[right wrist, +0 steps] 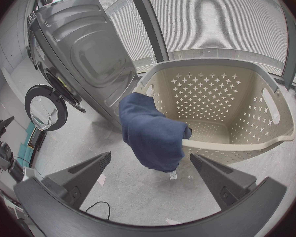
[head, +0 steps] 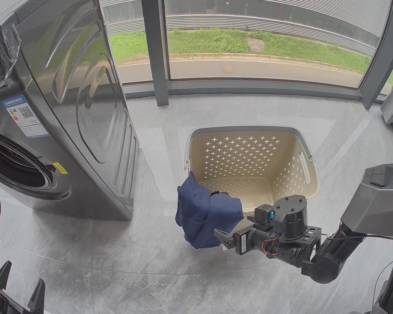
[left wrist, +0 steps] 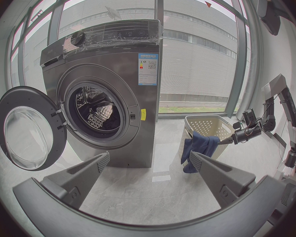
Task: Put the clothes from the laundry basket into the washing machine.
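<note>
The washer (head: 87, 101) stands on the floor at the left, its round door (left wrist: 28, 129) swung wide and the drum (left wrist: 95, 111) in sight. The left hand (head: 22, 280) sits low in front of it, facing the opening, its 2 fingers apart and holding nothing. Further right, 1 blue cloth (head: 205, 214) is draped over the near left corner of the basket (head: 249, 129), most of it hanging down the outside. The beige basket stands on the floor beside the washer, near the window. The right hand (head: 225, 234) is just beside the cloth, fingers spread and not clamped on it; whether it touches the cloth I cannot tell.
</note>
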